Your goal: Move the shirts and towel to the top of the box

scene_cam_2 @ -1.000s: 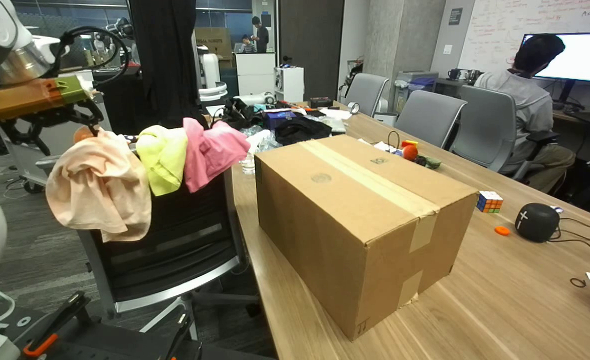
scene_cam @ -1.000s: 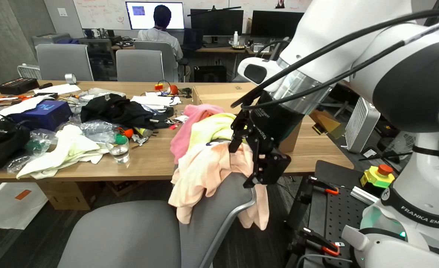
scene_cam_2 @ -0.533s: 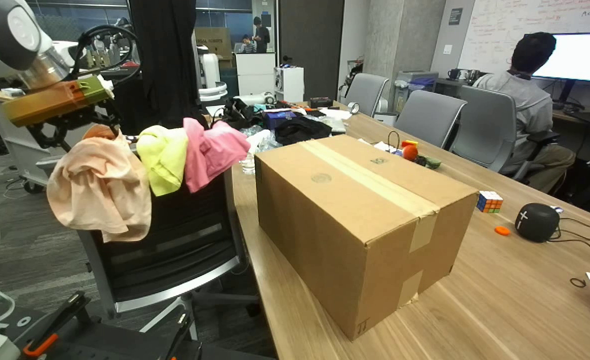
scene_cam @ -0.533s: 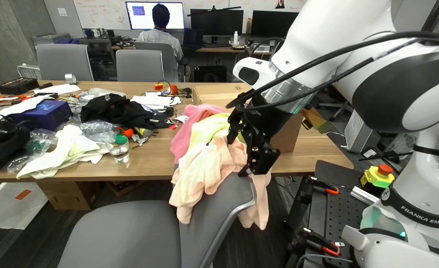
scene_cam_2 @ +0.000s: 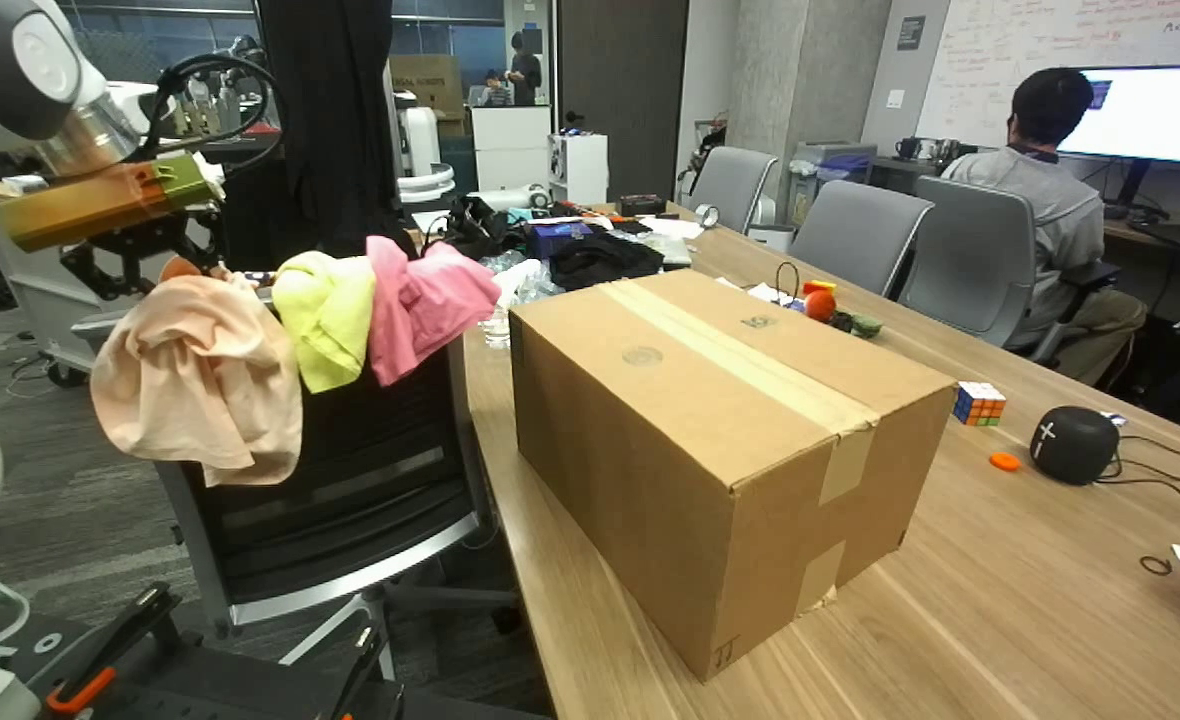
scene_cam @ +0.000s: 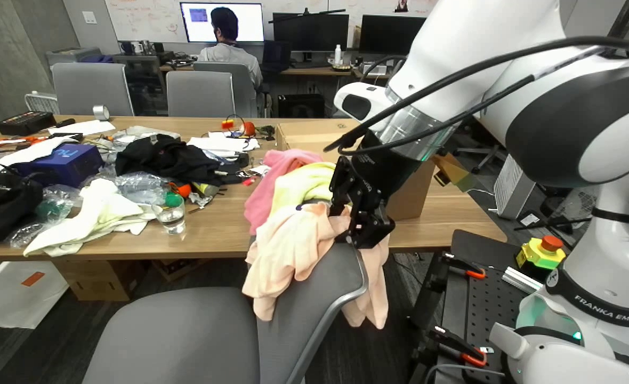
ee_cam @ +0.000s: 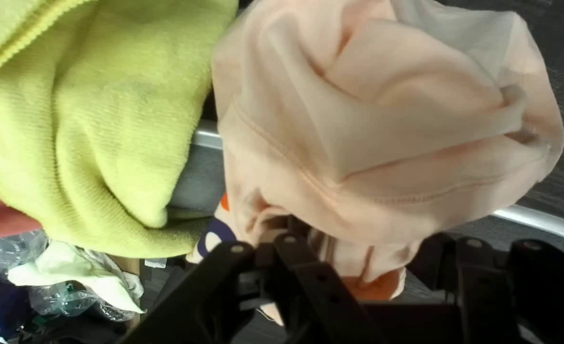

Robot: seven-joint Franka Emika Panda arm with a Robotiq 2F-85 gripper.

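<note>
Over chair back [scene_cam: 309, 296], peach shirt [scene_cam_2: 195, 380], yellow cloth [scene_cam_2: 322, 320], pink cloth [scene_cam_2: 418, 305] (likely draped high for easy pinching). Gripper [ee_cam: 364, 241] partly spread astride peach shirt's fold, presumably for lifting; no firm hold shown. Box [scene_cam_2: 720, 440] on table [scene_cam_2: 950, 620], flat-topped target.

In my wrist view the peach shirt [ee_cam: 358, 119], upper centre, is smooth, matt cloth; the yellow-green cloth [ee_cam: 119, 119], upper left, ribbed and fuzzy; the chair frame [ee_cam: 545, 222], lower right, glossy metal. In an exterior view the box [scene_cam_2: 640, 480], mid-frame, is matt cardboard; the table [scene_cam_2: 950, 610], lower right, smooth wood grain.
</note>
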